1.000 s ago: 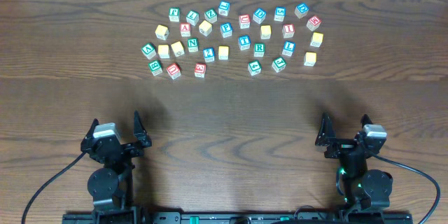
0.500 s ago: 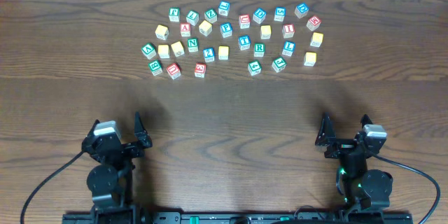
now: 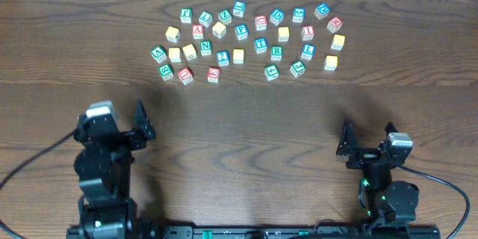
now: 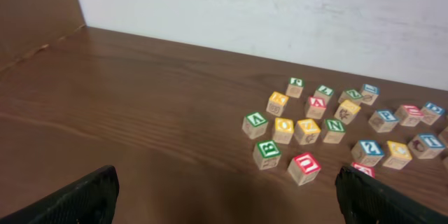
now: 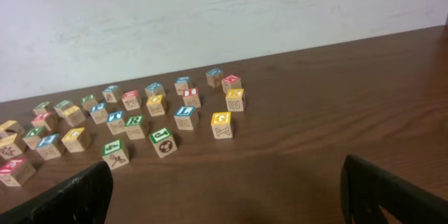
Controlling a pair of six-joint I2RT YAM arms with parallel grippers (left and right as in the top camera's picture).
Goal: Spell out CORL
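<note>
Several wooden letter blocks lie in a loose cluster (image 3: 246,41) at the far middle of the table. Among them I read a green R block (image 3: 276,51) and a blue L block (image 3: 308,51). My left gripper (image 3: 112,123) is open and empty, near the front left, well short of the blocks. In the left wrist view (image 4: 227,203) the cluster's left part lies ahead to the right, a red-topped block (image 4: 304,166) nearest. My right gripper (image 3: 367,138) is open and empty at the front right. The right wrist view (image 5: 227,196) shows the blocks ahead, a yellow G block (image 5: 221,124) among the nearest.
Dark wooden table (image 3: 246,119) with a white wall behind it (image 4: 280,14). Bare wood lies between both grippers and the blocks. Cables trail from both grippers.
My left arm has risen and moved forward and slightly left, toward the blocks, still open. The right arm and the blocks have not moved.
</note>
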